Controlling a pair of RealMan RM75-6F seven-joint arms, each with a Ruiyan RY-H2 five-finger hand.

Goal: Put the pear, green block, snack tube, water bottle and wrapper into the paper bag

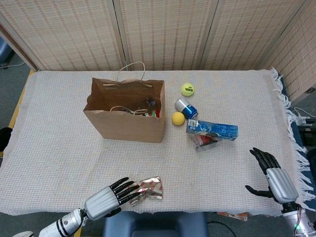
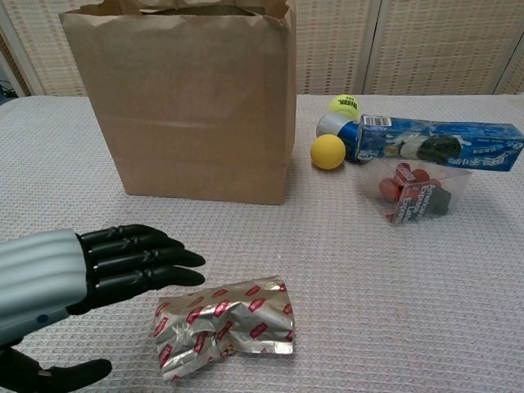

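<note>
At the near left edge of the table point(image 1: 59, 148), the left hand point(image 1: 106, 201) reaches in flat with its fingers point(image 2: 143, 258) stretched out and apart, holding nothing; in the head view the fingertips overlap the left end of the wrapper point(image 1: 148, 187), while the chest view shows them just above and beside it, so contact cannot be told for certain, with the thumb low beside the near edge. The crumpled silver and red wrapper lies flat on the woven cloth, near the front edge. Further back stands the paper bag point(image 1: 124, 111), upright and open at the top, with things partly visible inside that are too small to name. Just right of the bag lie a small yellow ball point(image 1: 177, 118) and a blue and silver can point(image 1: 186, 107) on its side, with a tennis ball point(image 1: 187, 89) behind them. Next comes a long blue box point(image 1: 212, 130) resting across a clear plastic tub point(image 2: 413, 192) with red contents. At the far right, near the table's fringed edge, the right hand point(image 1: 274, 177) hovers with its fingers spread and empty, well apart from everything else.
</note>
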